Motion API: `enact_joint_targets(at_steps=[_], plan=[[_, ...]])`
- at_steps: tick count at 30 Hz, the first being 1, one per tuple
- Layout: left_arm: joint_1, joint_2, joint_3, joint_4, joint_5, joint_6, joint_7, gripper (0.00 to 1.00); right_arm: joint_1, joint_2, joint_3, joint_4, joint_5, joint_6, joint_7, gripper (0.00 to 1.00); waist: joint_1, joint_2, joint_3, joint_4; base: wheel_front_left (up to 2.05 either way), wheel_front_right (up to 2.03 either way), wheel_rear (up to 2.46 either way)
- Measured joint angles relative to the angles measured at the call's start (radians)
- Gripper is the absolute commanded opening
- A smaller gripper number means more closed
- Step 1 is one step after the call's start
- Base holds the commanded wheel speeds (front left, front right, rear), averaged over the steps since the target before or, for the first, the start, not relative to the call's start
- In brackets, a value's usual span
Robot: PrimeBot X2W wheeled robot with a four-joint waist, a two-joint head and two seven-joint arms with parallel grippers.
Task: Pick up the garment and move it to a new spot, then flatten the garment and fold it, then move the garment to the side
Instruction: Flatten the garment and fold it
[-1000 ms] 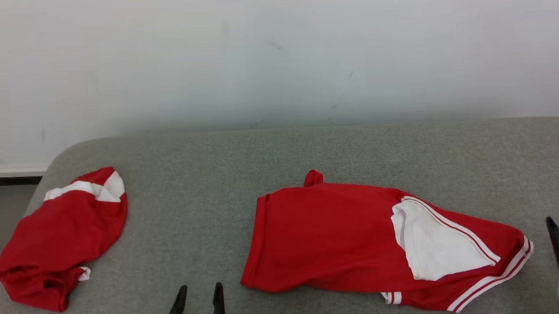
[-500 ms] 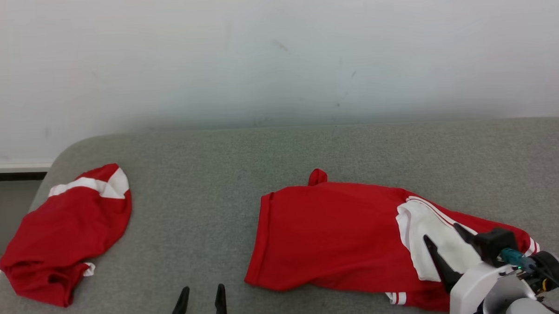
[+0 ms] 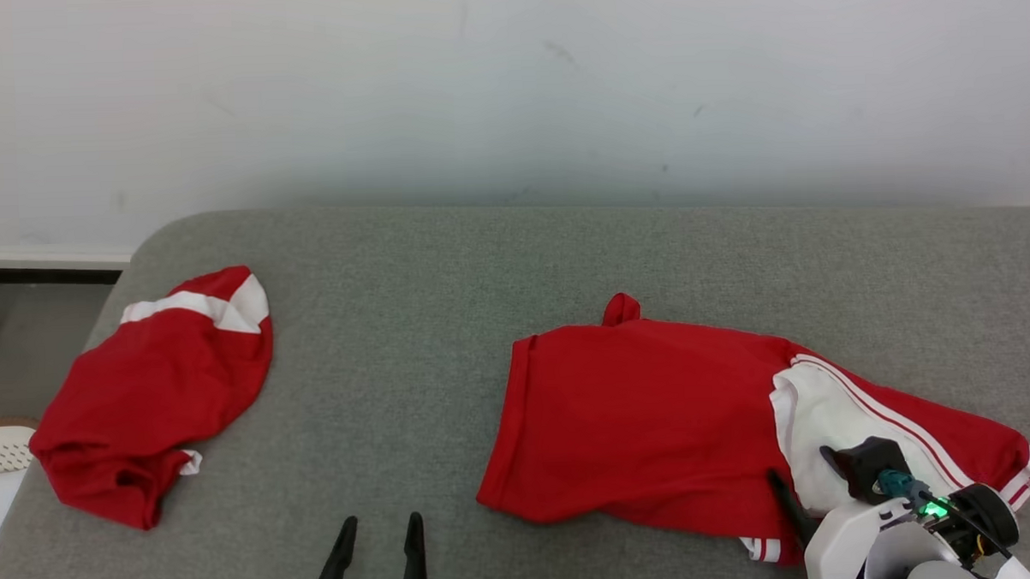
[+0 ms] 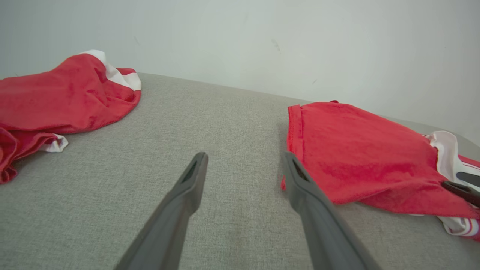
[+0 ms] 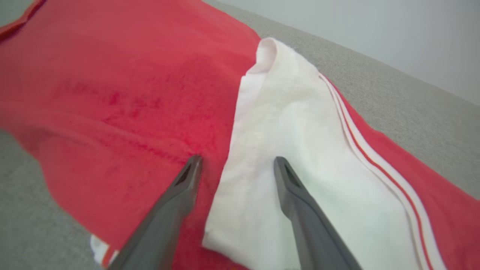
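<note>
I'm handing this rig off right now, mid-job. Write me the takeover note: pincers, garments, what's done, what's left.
Left pincer: open, empty, low over the bare grey table between the two garments.
Right pincer: open, empty, over the right garment, straddling the edge where red meets its white panel; contact unclear.
Second red garment: bunched at the table's left end, neither pincer on it.
Done: nothing that shows; the right garment lies unfolded and ungripped.
Left: grasp, move, flatten, fold, set aside.
</note>
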Motion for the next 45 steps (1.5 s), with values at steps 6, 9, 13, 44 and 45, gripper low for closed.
enact_joint_targets(at_steps=[6,9,13,44,45], plan=[[-0.005,0.0,0.005,0.001,0.0,0.003,0.0,1.0,-0.02,0.021,-0.067,0.045,-0.062,0.0,-0.001,1.0,0.0,0.0,0.01,0.004,0.0,0.0,0.0],[-0.006,0.0,0.006,0.002,0.0,0.003,0.0,1.0,-0.022,0.025,-0.078,0.059,-0.075,0.0,0.006,1.0,-0.0001,0.0,0.013,0.002,0.0,0.0,0.0],[-0.012,0.0,0.005,0.004,0.0,0.003,0.0,1.0,-0.029,0.029,-0.089,0.066,-0.095,0.0,0.002,0.18,0.0,0.0,0.018,-0.002,0.0,0.0,0.0],[0.03,0.0,0.042,-0.009,-0.016,0.019,0.0,1.0,0.295,-0.278,-0.093,-0.718,0.224,0.0,0.292,0.0,-0.0001,0.0,-0.047,-0.152,0.0,0.0,0.0],[0.03,0.0,0.045,-0.009,-0.016,0.019,0.0,1.0,0.336,-0.291,-0.095,-0.747,0.235,0.0,0.314,0.0,-0.0001,0.0,-0.047,-0.156,0.0,0.0,0.0]])
